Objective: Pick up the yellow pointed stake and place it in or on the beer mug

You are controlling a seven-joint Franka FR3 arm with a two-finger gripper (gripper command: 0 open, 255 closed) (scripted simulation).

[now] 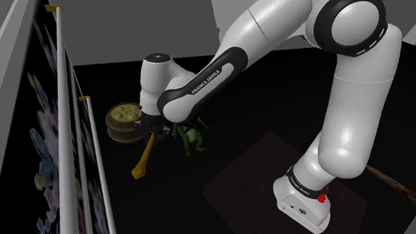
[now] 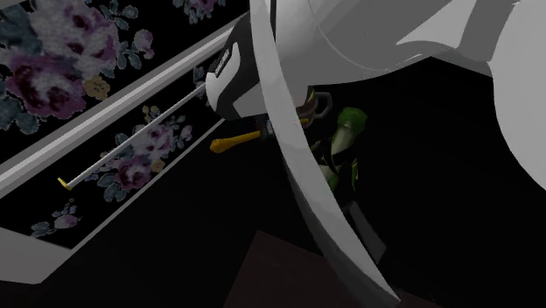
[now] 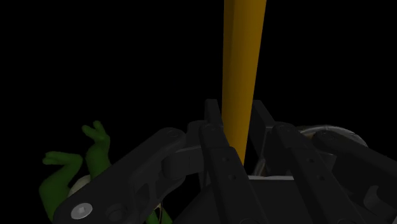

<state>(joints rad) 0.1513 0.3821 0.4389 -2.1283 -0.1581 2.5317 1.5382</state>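
Wrist view: the yellow stake is clasped between the closed fingers of the end effector; in the shoulder view it hangs toward seven o'clock; the carry is judged in hand; the beer mug sits just beside, at nine o'clock; a short shift over its rim is called for, then release.

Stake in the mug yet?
No: in the shoulder view the yellow stake slants down beside the beer mug, all of it outside the mug.
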